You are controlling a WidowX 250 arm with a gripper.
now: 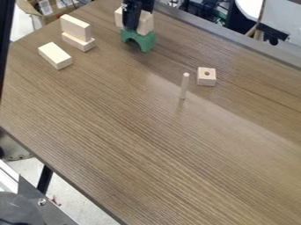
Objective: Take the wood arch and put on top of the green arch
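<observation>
Near the top edge of the camera view the black gripper hangs down over the wood arch, hiding its middle. To either side of the gripper, pale parts of the wood arch show. Directly beneath, the green arch stands on the table with its opening downward. The wood arch appears to rest on the green arch's top; whether the gripper holds it is unclear.
Left of the arches, an upright pale block stands on a flat block, with another block nearby. Right of centre are an upright thin peg and a cube with a hole on the brown table.
</observation>
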